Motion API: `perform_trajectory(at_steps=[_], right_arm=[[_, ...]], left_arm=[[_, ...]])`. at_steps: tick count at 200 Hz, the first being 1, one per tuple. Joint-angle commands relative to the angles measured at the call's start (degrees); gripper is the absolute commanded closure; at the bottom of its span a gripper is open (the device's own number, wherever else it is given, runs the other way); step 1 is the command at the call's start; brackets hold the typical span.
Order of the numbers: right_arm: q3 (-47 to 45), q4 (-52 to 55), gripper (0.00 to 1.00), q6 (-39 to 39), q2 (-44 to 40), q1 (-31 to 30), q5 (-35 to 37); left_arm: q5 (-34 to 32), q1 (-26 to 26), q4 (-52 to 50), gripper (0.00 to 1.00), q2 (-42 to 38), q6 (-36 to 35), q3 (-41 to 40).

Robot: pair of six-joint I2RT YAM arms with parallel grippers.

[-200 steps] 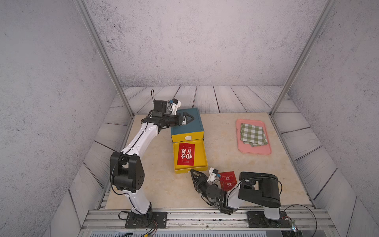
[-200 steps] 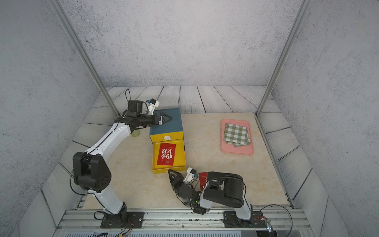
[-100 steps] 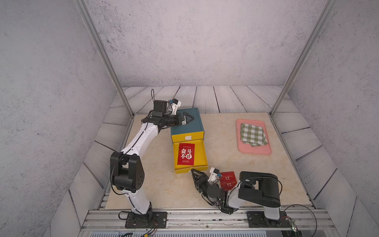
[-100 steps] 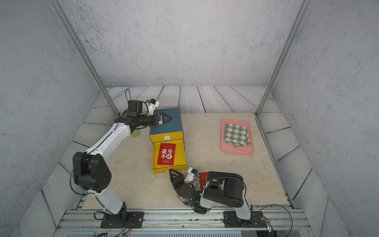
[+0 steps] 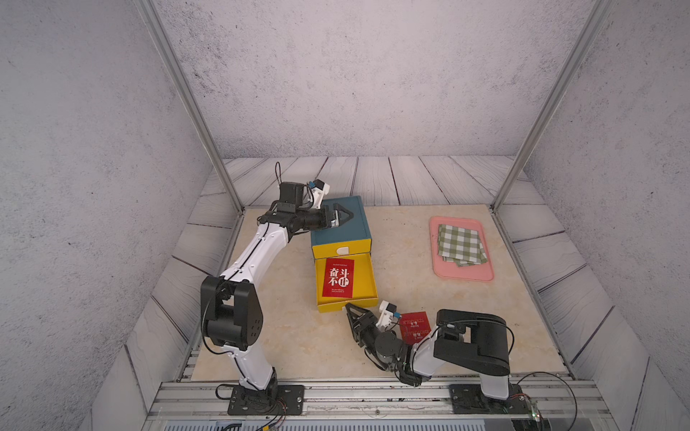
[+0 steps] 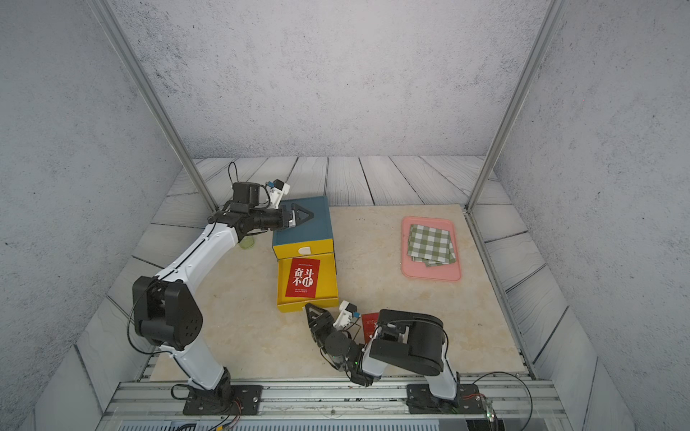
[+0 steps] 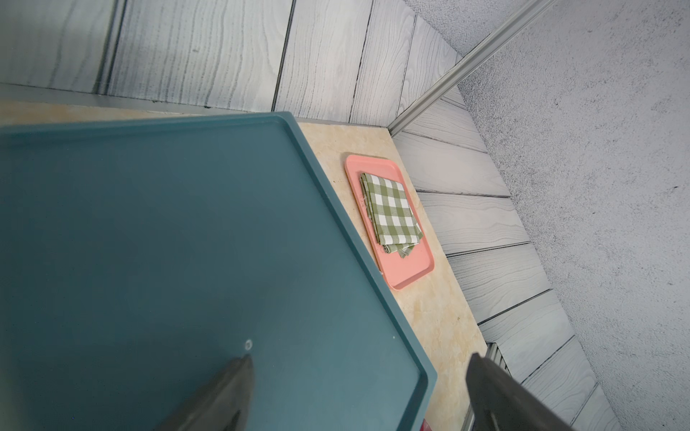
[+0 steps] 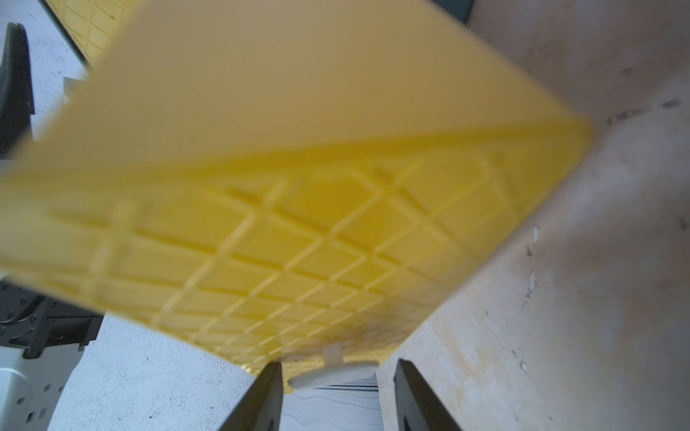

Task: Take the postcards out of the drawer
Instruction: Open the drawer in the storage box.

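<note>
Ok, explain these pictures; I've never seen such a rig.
Two robot arms, each ending in a pincer, work at a table. Two pictures look down from overhead; two come from cameras on the wrists. A cabinet has its yellow drawer pulled open with one red postcard inside; another postcard lies on the table by the right arm. A checked cloth sits on a pink tray. The left pincer is open over the cabinet's top; the right pincer has its jaws apart around the drawer's white handle.

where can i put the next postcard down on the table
Widest bare tabletop lies between the open yellow drawer and the pink tray. Also bare: the front right corner, between tray and right arm. Crowded just in front of the drawer: the right gripper and a red postcard sit there.
</note>
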State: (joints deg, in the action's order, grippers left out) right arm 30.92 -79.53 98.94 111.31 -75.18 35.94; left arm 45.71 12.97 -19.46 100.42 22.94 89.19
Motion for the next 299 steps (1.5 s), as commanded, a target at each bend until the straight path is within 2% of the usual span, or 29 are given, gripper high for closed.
perform_trajectory(at_steps=[1, 68, 157, 186, 242, 269, 299], right_arm=[[1.0, 0.2, 0.48, -0.7, 1.8, 0.3, -0.7], [0.2, 1.1, 0.45, -1.1, 1.0, 0.2, -2.0], [-2.7, 18.3, 0.40, -7.0, -14.7, 0.2, -3.6], [-1.6, 32.1, 0.39, -10.6, -23.9, 0.2, -5.4], [6.0, 68.3, 0.37, -23.1, -43.8, 1.3, -5.1], [11.0, 80.8, 0.38, -30.0, -47.7, 5.1, -9.1], [18.7, 91.4, 0.37, -38.8, -46.5, 11.8, -17.8]], left_arm=[[-1.6, -0.2, -4.3, 0.04, 0.4, 0.4, -1.8], [-1.7, -0.2, -4.6, 0.04, 0.1, 0.0, -1.8], [-2.6, -0.7, -5.2, 0.04, -0.8, 0.5, 0.0], [-3.8, -0.8, -5.6, 0.04, -2.4, 0.7, 1.6], [-7.2, -1.0, -7.0, 0.04, -7.8, 1.3, 5.4], [-9.6, -1.0, -9.7, 0.04, -12.2, 1.1, 5.3], [-14.6, -1.0, -12.8, 0.04, -22.0, 0.3, -3.6]])
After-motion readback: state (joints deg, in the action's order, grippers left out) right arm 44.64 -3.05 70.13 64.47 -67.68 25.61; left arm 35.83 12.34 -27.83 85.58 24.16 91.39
